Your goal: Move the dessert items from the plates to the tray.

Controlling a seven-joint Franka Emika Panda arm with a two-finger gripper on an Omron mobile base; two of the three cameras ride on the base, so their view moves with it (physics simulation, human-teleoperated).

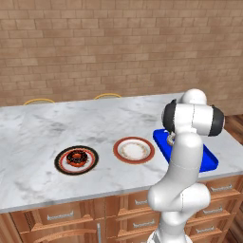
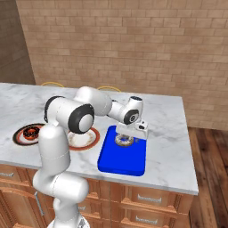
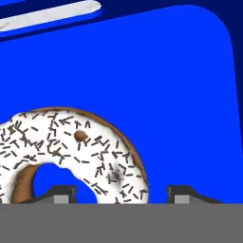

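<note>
One white-glazed sprinkled ring donut (image 3: 71,152) lies lower left on the flat blue tray (image 3: 166,85); gripper (image 3: 122,194) spread, rim beyond. No lettering.

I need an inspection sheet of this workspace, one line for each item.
Surface: marble counter on wooden drawers.
Job's things: white-glazed donut lies on the blue tray; chocolate donut on the black-rimmed plate; cream plate bare.
Clutter: nothing seen.
End effector: low over the tray, fingertips either side of the white-glazed donut; open.
Cables: nothing seen.
Surroundings: brick wall, wood floor, two chair backs behind the counter.
</note>
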